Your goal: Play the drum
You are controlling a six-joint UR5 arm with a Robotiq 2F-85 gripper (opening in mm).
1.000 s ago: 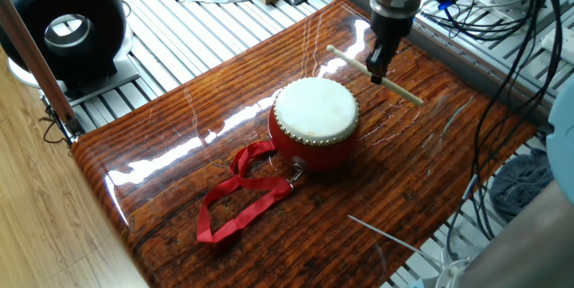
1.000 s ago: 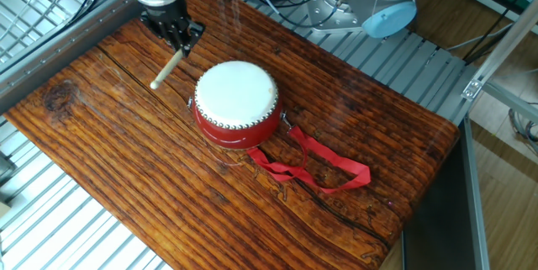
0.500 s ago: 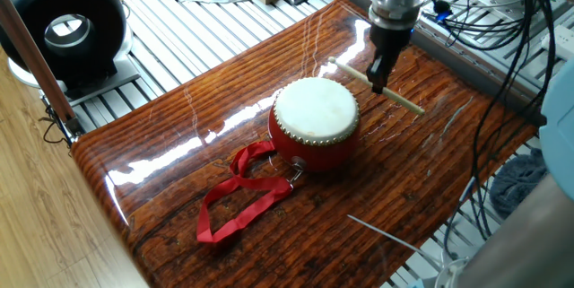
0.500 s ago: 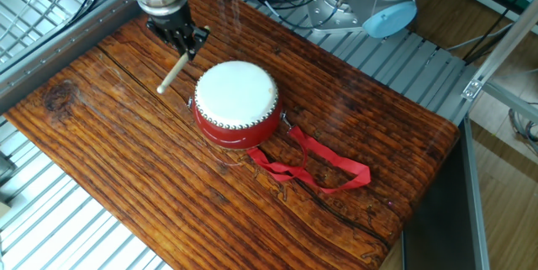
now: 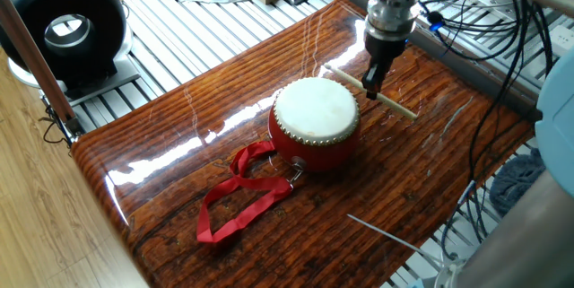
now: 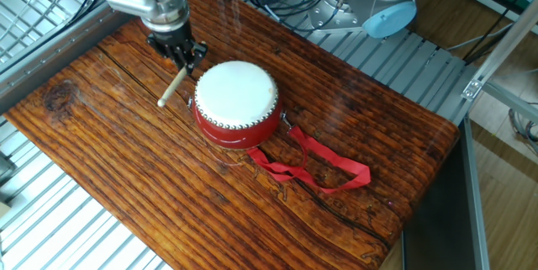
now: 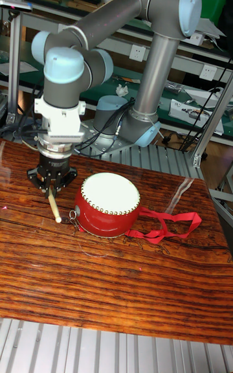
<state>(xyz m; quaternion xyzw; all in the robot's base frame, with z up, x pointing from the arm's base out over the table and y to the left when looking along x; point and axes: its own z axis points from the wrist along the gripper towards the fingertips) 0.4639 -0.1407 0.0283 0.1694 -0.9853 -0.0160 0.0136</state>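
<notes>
The small round red-bodied drum with the cream-white skin top (image 5: 315,123) sits near the middle of the glossy striped brown wooden tabletop (image 5: 224,109), and its long red ribbon strap (image 5: 235,196) trails loose across the wood on the side away from the arm. Just beside the drum, on the opposite side from the ribbon, the black two-finger gripper (image 6: 181,55) hangs with its jaws clamped on a pale wooden drumstick (image 6: 172,87), gripped partway along so both ends poke out. The stick lies roughly level, low over the wood beside the drum's studded rim.

Handling, as a judgement: the drum looks light and hollow, free on a slick lacquered surface, so a sideways knock could skate it away. The skin is taut but thin; taps should land from above, near the centre, not on the studs. The stick is stiff and slim, and could twist in the grip.

No brand, label or writing is readable anywhere.
</notes>
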